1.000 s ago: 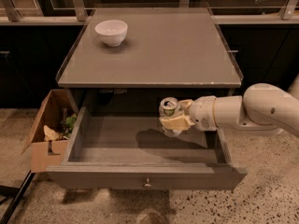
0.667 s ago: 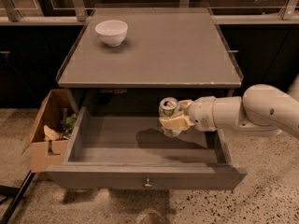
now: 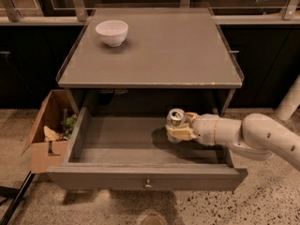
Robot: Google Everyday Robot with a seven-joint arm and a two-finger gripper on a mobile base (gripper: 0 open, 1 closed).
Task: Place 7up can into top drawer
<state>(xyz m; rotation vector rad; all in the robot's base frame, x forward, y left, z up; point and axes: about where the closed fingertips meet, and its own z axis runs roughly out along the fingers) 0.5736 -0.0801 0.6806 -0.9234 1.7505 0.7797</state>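
The top drawer [image 3: 145,179] is pulled out wide open, grey, with a small round knob on its front panel. My gripper [image 3: 178,127] reaches in from the right over the drawer's right half and is shut on the 7up can [image 3: 176,119]. The can stands upright with its silver top showing, held above the drawer floor, and its shadow falls on the floor to the left. My cream fingers [image 3: 180,133] wrap the can's lower body and hide it.
A white bowl [image 3: 112,32] sits at the back left of the grey cabinet top [image 3: 187,50]. A brown cardboard box [image 3: 47,135] with scraps stands on the floor left of the drawer. A dark counter runs behind.
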